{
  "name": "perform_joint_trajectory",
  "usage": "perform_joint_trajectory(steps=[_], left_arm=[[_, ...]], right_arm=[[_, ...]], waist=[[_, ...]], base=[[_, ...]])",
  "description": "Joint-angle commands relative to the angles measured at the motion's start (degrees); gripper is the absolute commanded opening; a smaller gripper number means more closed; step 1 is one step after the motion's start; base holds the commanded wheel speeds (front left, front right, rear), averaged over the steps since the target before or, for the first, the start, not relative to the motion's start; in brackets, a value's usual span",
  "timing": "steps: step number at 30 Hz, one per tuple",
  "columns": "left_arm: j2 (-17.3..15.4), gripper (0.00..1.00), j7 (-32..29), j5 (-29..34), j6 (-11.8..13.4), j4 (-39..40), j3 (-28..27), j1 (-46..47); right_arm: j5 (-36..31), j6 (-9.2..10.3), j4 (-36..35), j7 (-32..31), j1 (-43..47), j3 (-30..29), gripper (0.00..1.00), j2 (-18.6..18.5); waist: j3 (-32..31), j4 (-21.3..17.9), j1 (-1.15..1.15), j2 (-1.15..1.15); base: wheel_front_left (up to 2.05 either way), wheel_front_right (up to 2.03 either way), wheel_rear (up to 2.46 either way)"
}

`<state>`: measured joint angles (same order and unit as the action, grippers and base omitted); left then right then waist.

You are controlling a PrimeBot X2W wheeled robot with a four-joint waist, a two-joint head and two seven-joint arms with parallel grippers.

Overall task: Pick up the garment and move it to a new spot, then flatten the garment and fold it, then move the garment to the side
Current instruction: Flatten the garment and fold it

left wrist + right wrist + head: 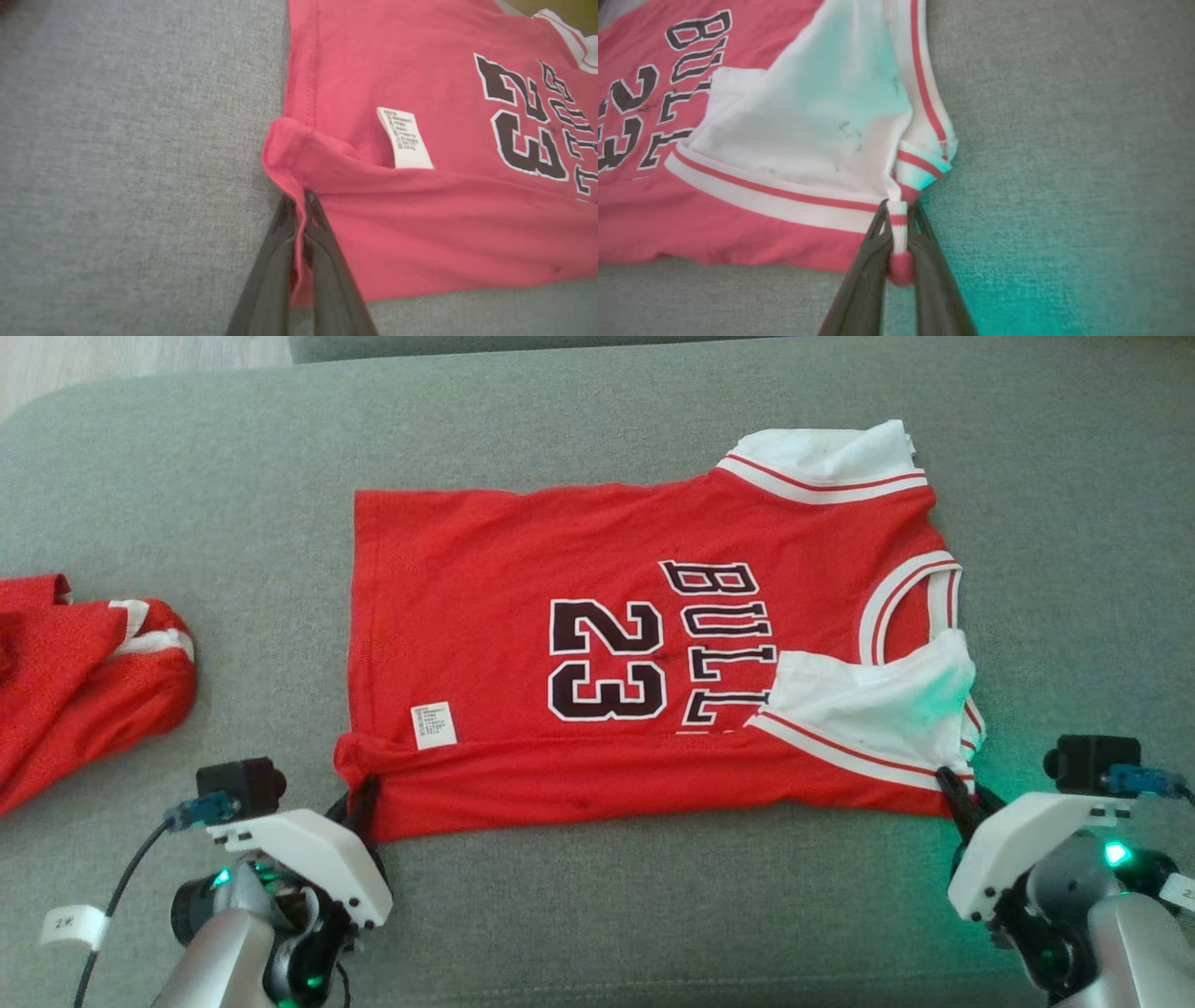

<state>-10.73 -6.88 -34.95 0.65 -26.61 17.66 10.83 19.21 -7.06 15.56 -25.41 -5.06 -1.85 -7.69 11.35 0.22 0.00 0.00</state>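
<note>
Looks like fold step — red-and-white fabric jersey (485, 579) flat on grey fabric sofa (233, 457). Gripped by left jaws at hem corner, right jaws at sleeve trim. Next, likely: pull toward near side, let go.

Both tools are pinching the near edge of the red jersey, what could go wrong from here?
The left tool holds only a thin bunched corner of the jersey; it may slip when pulled. The right tool grips just the striped sleeve trim, so the fold could come out skewed. The second red garment lies nearby; a sideways move might snag it.
</note>
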Motion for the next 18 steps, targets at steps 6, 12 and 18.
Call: perform_joint_trajectory(steps=[6, 12, 18], left_arm=[[-0.7, 0.00, 1.3, 1.0, 0.5, 2.2, -0.4, -0.7], [-2.2, 0.00, 1.5, 0.7, 2.1, 7.6, -1.3, -4.5], [-3.9, 0.00, -1.0, -0.3, 4.3, 12.8, -2.3, -9.5]], right_arm=[[1.4, -0.43, -3.3, 0.6, 0.6, -0.4, 0.00, 0.8], [2.3, -0.43, -6.9, 0.4, 4.7, -1.8, 0.00, 1.6], [2.8, -0.43, -10.4, -0.8, 9.4, -2.7, 0.00, 2.2]], waist=[[-0.8, 0.1, 0.00, 0.00], [-2.8, 0.0, 0.00, 0.00], [-5.0, -0.3, 0.00, 0.00]], base=[[0.00, 0.00, 0.00], [0.00, 0.00, 0.00], [0.00, 0.00, 0.00]])
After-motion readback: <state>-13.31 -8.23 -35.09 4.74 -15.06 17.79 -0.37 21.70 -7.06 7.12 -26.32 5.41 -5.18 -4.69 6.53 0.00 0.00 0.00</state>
